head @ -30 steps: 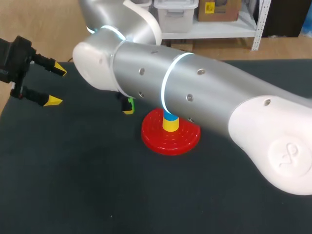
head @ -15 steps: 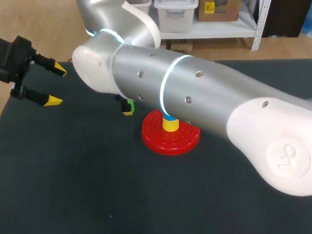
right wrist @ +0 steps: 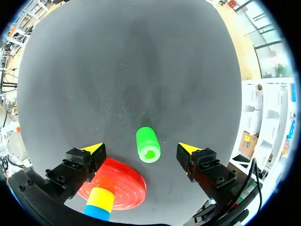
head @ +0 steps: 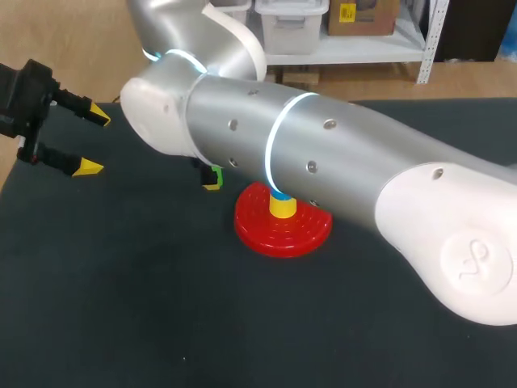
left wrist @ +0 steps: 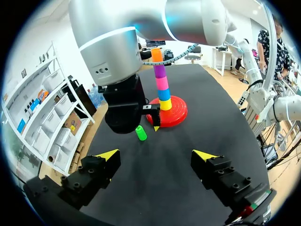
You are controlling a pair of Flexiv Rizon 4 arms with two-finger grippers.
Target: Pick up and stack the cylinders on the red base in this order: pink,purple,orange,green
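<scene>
So the green cylinder (right wrist: 148, 144) is sitting on the dark tabletop (head: 121, 283), just left of the red base (head: 283, 233) near the middle of the head view, mostly tucked under the big right arm (head: 347, 162). The right gripper (right wrist: 141, 148) hangs over it with its fingers wide apart, one on each side and neither touching it. On the base the stack goes yellow cylinder (left wrist: 165, 105), blue cylinder (left wrist: 164, 94), pink cylinder (left wrist: 162, 83), purple cylinder (left wrist: 160, 70), with the orange cylinder (left wrist: 156, 55) on top. The left gripper (head: 91, 141) is way off at the upper left of the head view, fingers spread apart too.
</scene>
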